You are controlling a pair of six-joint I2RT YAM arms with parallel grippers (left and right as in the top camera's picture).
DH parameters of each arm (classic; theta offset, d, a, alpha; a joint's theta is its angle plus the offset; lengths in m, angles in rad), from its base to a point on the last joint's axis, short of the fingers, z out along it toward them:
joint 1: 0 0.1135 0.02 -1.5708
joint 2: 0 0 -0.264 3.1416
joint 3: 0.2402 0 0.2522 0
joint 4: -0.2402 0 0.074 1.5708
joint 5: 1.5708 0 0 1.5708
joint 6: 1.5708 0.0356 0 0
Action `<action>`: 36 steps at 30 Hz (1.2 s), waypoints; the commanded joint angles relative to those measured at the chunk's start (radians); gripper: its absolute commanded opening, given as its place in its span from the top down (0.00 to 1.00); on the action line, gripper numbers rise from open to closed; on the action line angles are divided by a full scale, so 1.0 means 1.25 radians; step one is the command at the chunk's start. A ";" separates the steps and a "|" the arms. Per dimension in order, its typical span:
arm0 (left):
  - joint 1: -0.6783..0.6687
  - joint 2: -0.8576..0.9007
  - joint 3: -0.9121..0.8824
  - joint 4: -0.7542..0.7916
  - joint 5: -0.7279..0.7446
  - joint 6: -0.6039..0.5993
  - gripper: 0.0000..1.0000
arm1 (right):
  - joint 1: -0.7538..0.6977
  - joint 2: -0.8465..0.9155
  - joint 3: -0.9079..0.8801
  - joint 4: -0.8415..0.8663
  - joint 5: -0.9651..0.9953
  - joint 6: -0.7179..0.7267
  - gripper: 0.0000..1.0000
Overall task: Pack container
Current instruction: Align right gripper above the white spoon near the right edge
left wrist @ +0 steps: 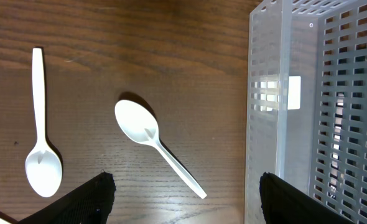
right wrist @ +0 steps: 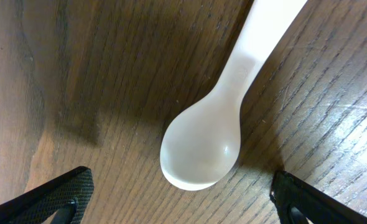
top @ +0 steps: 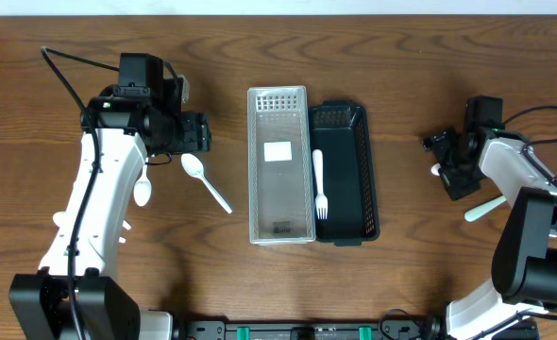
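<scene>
Between the spread fingers [right wrist: 53, 200] of the right gripper [right wrist: 180, 186], the wrist view shows the bowl of a right-hand spoon [right wrist: 202, 149] flat on the wooden table [right wrist: 96, 74]. The jaws are released and touch nothing. From overhead that bowl is mostly hidden under the gripper, and only a bit of it shows, at the gripper's left.

The left gripper [left wrist: 186, 186] is also released, its two dark fingertips [left wrist: 87, 199] wide apart with nothing in them. Just ahead of them its wrist view shows a slanting spoon [left wrist: 152, 140] and, further left, a far-left spoon [left wrist: 42, 155], both bowl up and well apart from each other. The slotted wall of a clear basket [left wrist: 320, 106] fills the right of that view. Overhead, the far-left spoon is half covered by the left arm.

Only the overhead view shows the whole container pair. The clear basket sits mid-table with a black tray [top: 354, 189] touching its right side. A white fork [top: 319, 179] lies in the tray along its left wall, tines toward the near edge.

The left arm reaches from the near left toward the far side, its wrist turned right toward the basket. The right arm bends up from the near right, its wrist turned left.
</scene>
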 commanded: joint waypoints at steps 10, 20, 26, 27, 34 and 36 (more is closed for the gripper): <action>0.000 -0.015 0.019 -0.011 0.004 0.005 0.23 | -0.018 0.014 0.008 -0.075 0.007 0.093 0.01; 0.000 -0.015 0.019 -0.011 0.004 0.005 0.23 | -0.038 0.014 0.010 -0.075 0.023 0.109 0.01; 0.000 -0.015 0.019 -0.010 0.004 0.005 0.23 | -0.039 0.014 0.014 -0.049 0.020 0.096 0.01; 0.000 -0.015 0.019 -0.010 0.004 0.005 0.23 | -0.039 0.014 0.016 -0.049 0.020 0.096 0.01; 0.000 -0.015 0.019 -0.010 0.004 0.005 0.24 | -0.039 0.017 0.035 -0.051 0.020 0.119 0.01; 0.000 -0.015 0.019 -0.010 0.004 0.006 0.23 | -0.039 0.025 0.041 -0.051 0.020 0.125 0.01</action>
